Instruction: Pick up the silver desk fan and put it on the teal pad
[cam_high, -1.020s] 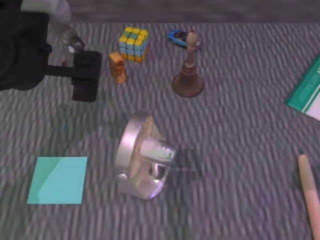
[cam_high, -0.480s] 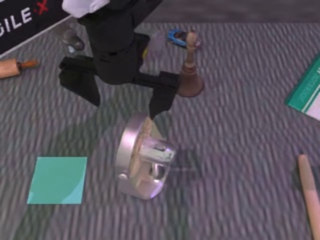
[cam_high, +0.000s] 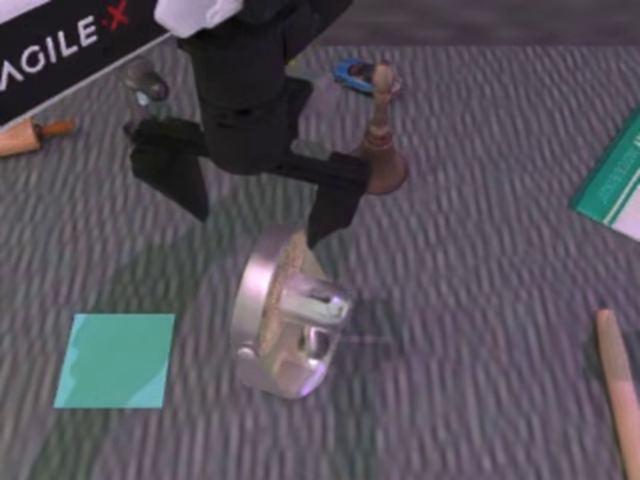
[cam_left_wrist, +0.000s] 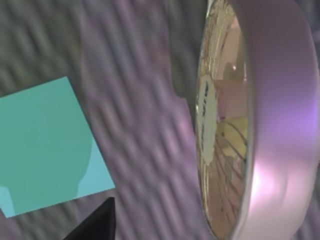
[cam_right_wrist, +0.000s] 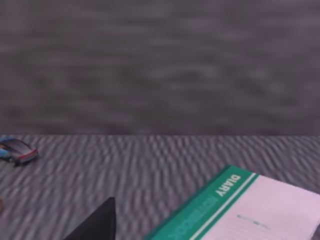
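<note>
The silver desk fan (cam_high: 285, 315) stands on its curved base near the table's middle, its disc on edge and its hub pointing right. My left gripper (cam_high: 258, 200) hangs open just behind and above the disc's top rim. Its right finger (cam_high: 330, 205) nearly reaches the rim and its left finger (cam_high: 185, 185) is well off to the left. The teal pad (cam_high: 115, 360) lies flat at the front left, apart from the fan. The left wrist view shows the fan's tan face (cam_left_wrist: 220, 130), the teal pad (cam_left_wrist: 45, 150) and one dark fingertip (cam_left_wrist: 97, 225). The right arm is outside the top view.
A brown wooden bell (cam_high: 377, 150) stands right beside the left gripper's right finger, with a blue toy car (cam_high: 355, 75) behind it. A green-and-white book (cam_high: 615, 180) lies at the right edge, a wooden stick (cam_high: 620, 390) at front right, a rolling pin (cam_high: 30, 135) at far left.
My left arm swung in from the far left to above the fan, its fingers already spread wide, then sank slightly toward the disc's rim. The fan and pad have not moved.
</note>
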